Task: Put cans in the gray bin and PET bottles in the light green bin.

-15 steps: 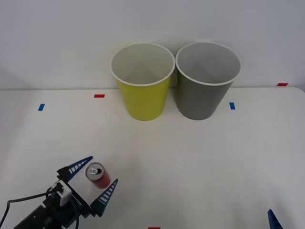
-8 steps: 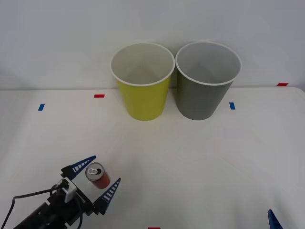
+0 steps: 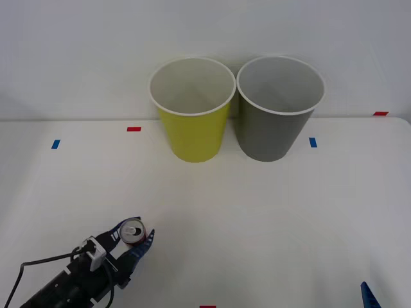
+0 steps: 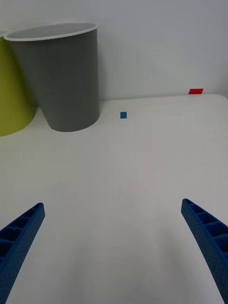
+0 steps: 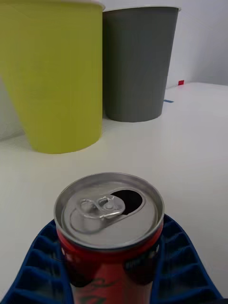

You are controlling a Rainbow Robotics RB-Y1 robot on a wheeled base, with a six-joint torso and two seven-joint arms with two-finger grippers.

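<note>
- can [image 5: 110, 237]: lower body cut by frame edge, sides hidden behind left pincer [image 5: 111, 266] fingers
- right pincer [image 3: 367, 296]: just one fingertip visible at counter's near right corner

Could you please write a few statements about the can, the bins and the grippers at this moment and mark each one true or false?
1. The left gripper is closed on the red can. True.
2. The can lies on its side. False: it stands upright, its opened top facing up.
3. The gray bin stands to the robot's right of the light green bin. True.
4. The right gripper holds a bottle. False: it is open and holds nothing.
5. The can is already in the gray bin. False: it is near the table's front left.
</note>
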